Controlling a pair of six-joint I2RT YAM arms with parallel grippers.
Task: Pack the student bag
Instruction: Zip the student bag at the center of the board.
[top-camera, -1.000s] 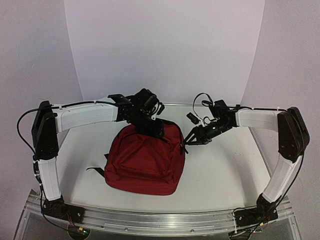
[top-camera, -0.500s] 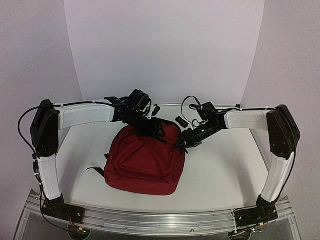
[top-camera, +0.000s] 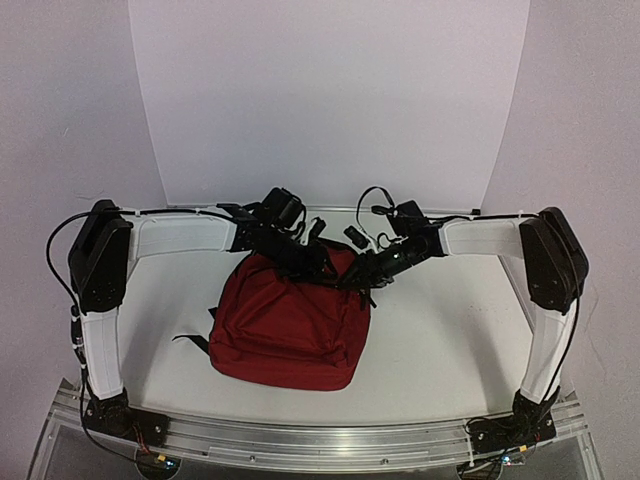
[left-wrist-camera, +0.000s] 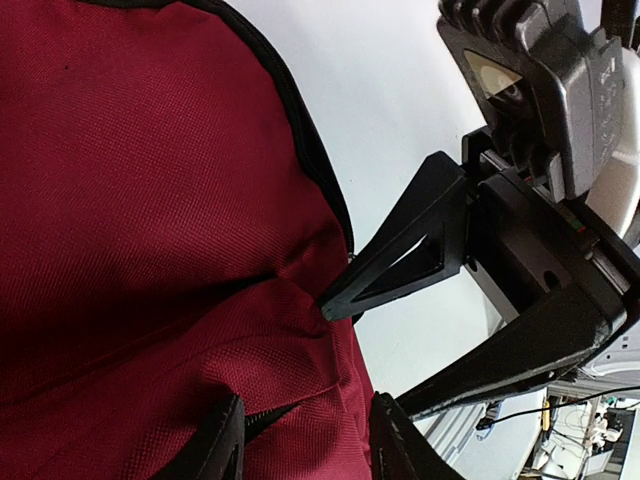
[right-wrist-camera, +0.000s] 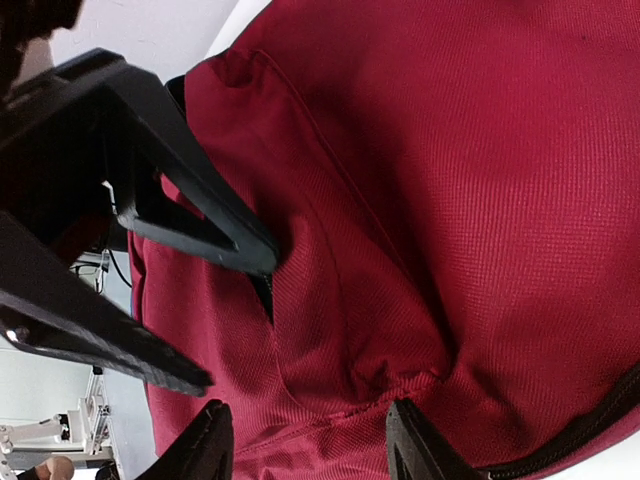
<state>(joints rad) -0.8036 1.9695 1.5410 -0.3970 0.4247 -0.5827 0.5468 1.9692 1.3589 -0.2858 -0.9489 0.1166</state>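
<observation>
The dark red student bag (top-camera: 290, 325) lies flat in the middle of the white table, zipped shut as far as I can tell. My left gripper (top-camera: 318, 262) and right gripper (top-camera: 352, 275) meet at its far top edge. In the left wrist view the left gripper (left-wrist-camera: 305, 445) is open, astride a fold of red fabric (left-wrist-camera: 150, 200) and a black zipper (left-wrist-camera: 262, 420). The right gripper's fingertip (left-wrist-camera: 335, 300) presses the cloth. In the right wrist view the right gripper (right-wrist-camera: 310, 445) is open over bunched fabric (right-wrist-camera: 450, 150), with the left gripper's fingers (right-wrist-camera: 200, 215) close by.
A black strap (top-camera: 190, 342) sticks out at the bag's left side. The aluminium rail (top-camera: 320, 440) runs along the table's near edge. White walls curve round the back and sides.
The right gripper has moved left from beside the bag onto its top right corner. The left gripper has shifted slightly right and down along the top edge. The two now stand almost touching.
</observation>
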